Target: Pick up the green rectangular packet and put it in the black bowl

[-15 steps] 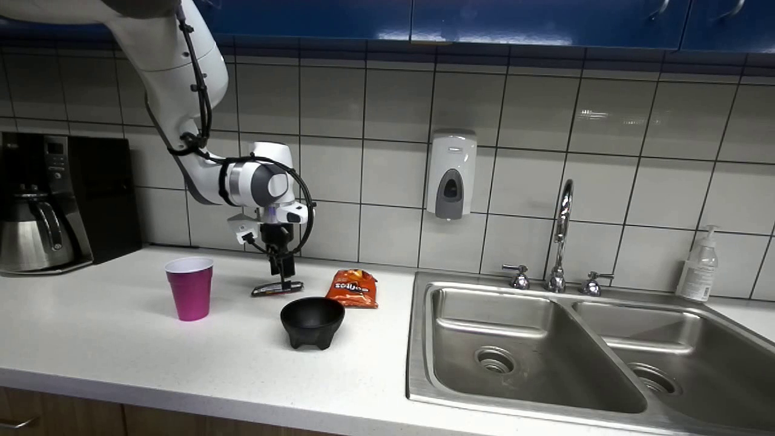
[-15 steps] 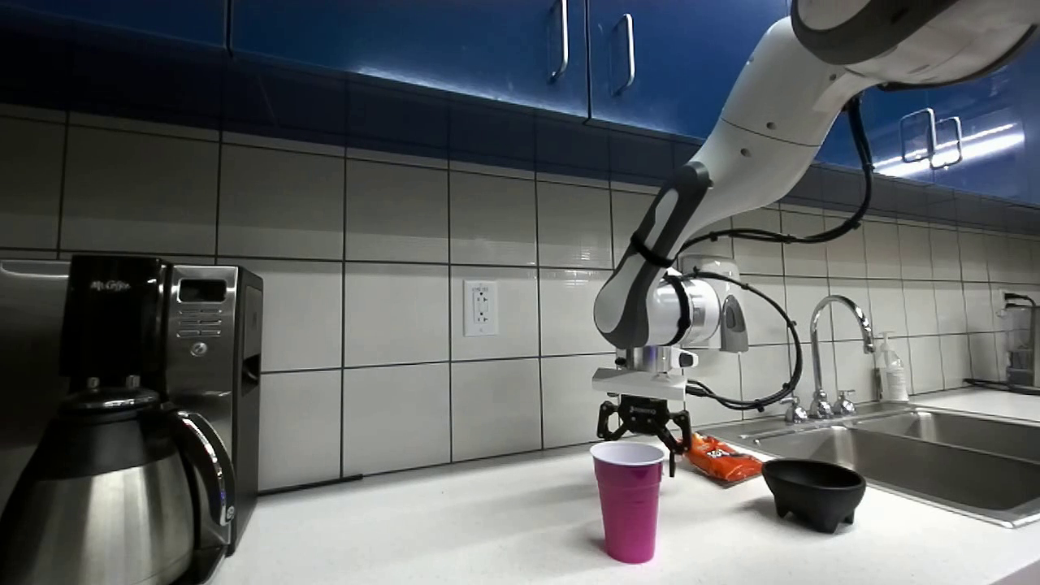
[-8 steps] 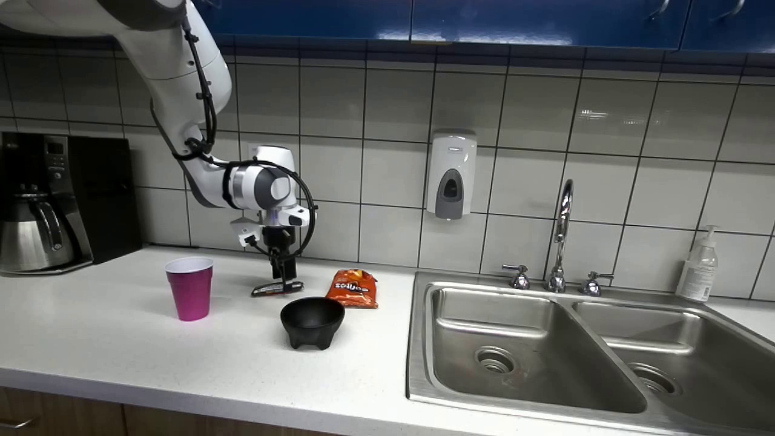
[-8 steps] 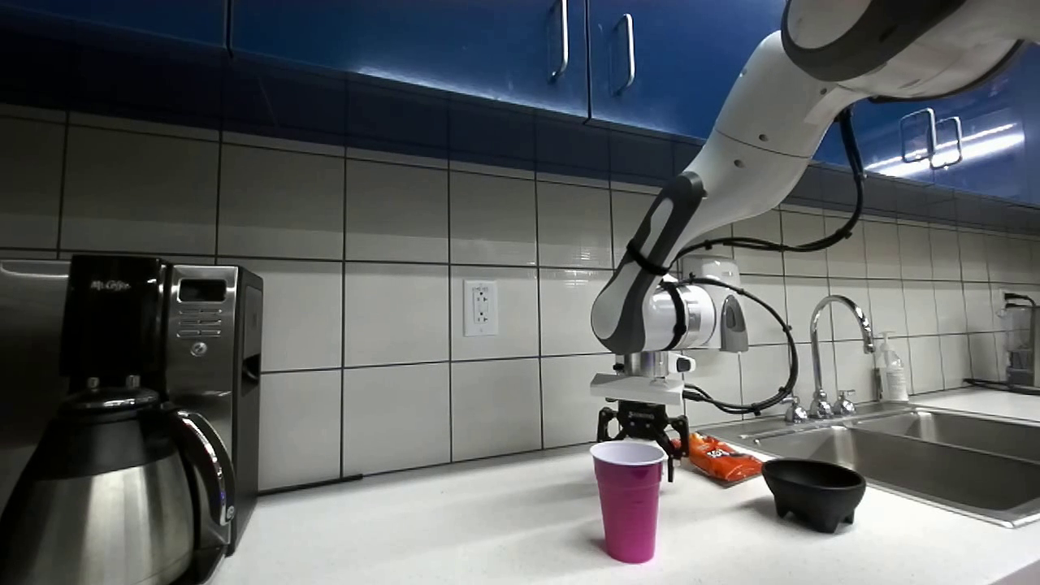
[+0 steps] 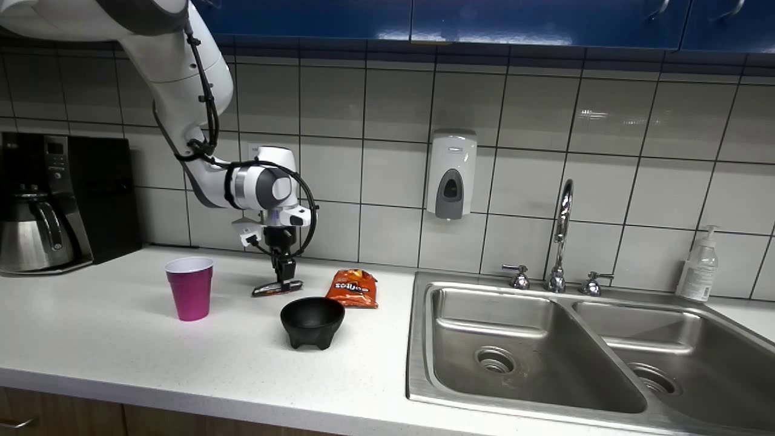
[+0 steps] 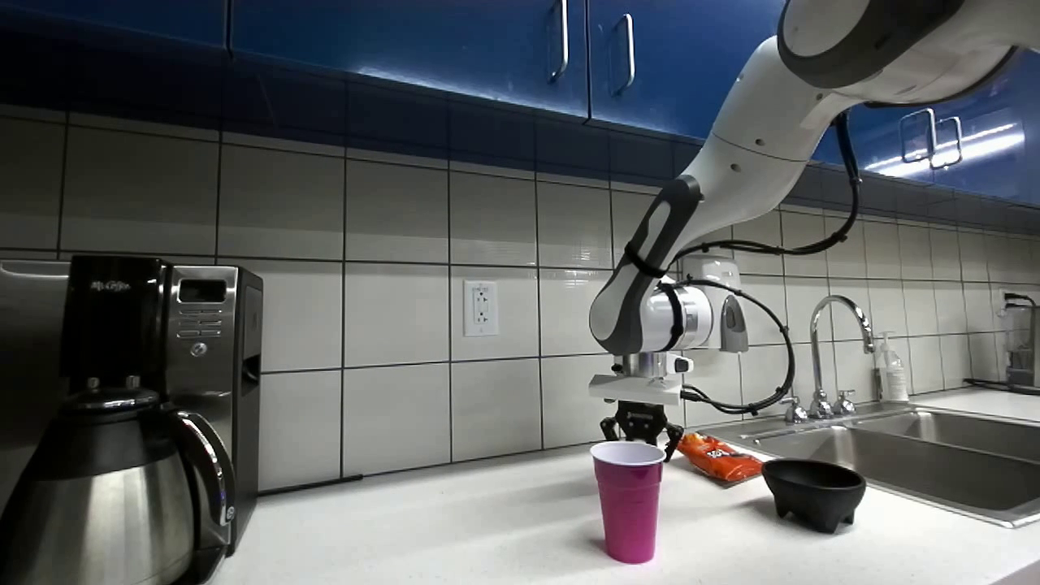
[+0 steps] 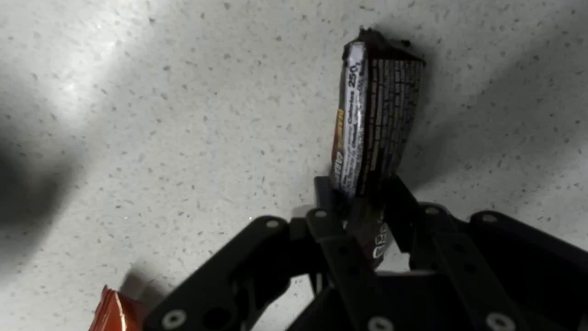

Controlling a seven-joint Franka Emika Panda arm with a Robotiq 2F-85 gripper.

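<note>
Before white tiles, on the pale bench, found the dark snack-bar packet pinched between the fingers, lying between magenta cup and orange chip bag; saw the black footed bowl apart, nearer the bench's front edge.

Both exterior views face the tiled wall across the counter, sharing my arm, black bowl, cup. Coffee maker close, lower left, in an exterior view. Wrist view: near, looking down past my gripper.
</note>
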